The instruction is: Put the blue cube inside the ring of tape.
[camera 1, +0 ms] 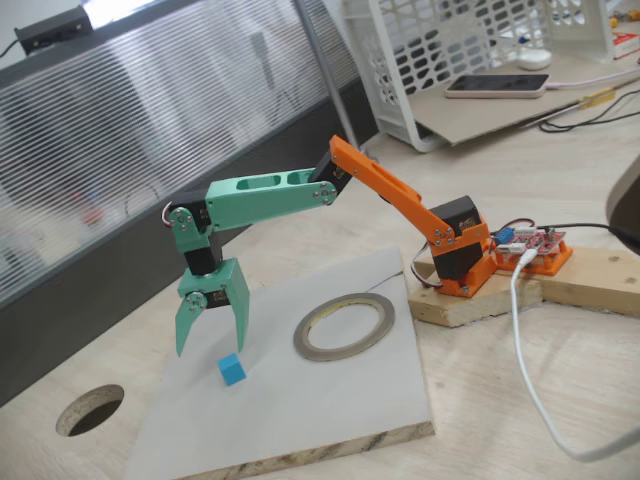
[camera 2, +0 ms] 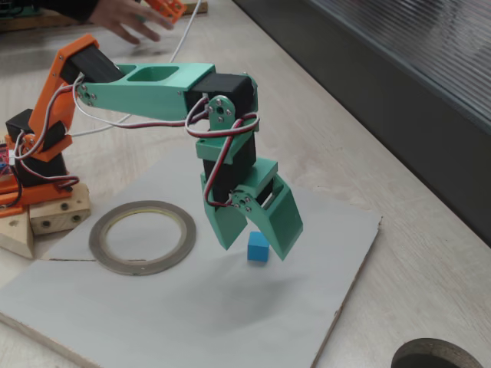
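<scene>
The blue cube (camera 1: 232, 369) (camera 2: 258, 247) rests on the white board (camera 1: 330, 400) (camera 2: 153, 314). My green gripper (camera 1: 212, 348) (camera 2: 257, 247) hangs just above the cube, pointing down. It is open, with one finger on each side of the cube and no contact visible. The ring of tape (camera 1: 344, 327) (camera 2: 142, 236), grey with a yellowish inner edge, lies flat on the same board a few cube-widths from the cube, towards the arm's orange base (camera 1: 462, 262) (camera 2: 34, 165). Nothing lies inside the ring.
A dark round hole (camera 1: 90, 409) (camera 2: 437, 356) is cut in the tabletop beyond the board's edge. The base sits on wooden blocks (camera 1: 480, 300) (camera 2: 42, 218) with a white cable (camera 1: 530, 370). A white basket (camera 1: 470, 50) and a phone (camera 1: 497, 86) lie behind. A person's hand (camera 2: 126, 19) shows at the top.
</scene>
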### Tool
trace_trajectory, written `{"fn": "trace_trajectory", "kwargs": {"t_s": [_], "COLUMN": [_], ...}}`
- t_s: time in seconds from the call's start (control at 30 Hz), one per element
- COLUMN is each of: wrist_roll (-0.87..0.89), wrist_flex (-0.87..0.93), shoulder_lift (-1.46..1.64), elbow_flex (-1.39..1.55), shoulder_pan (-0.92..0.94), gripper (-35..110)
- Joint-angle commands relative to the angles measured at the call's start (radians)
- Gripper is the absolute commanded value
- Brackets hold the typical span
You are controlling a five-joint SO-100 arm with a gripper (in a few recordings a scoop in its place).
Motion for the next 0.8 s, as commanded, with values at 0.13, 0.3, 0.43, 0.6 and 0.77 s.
{"fn": "trace_trajectory", "kwargs": {"t_s": [0.13, 0.3, 0.43, 0.6, 0.77], "wrist_roll": [0.002, 0.002, 0.006, 0.008, 0.005], "wrist_flex": [0.014, 0.020, 0.020, 0.020, 0.020], "shoulder_lift": [0.028, 0.028, 0.026, 0.026, 0.025], "elbow_flex": [-0.023, -0.018, -0.017, -0.017, -0.017], "shoulder_pan": [-0.017, -0.017, -0.017, -0.012, -0.014], "gripper": [61, 61, 61, 61, 61]}}
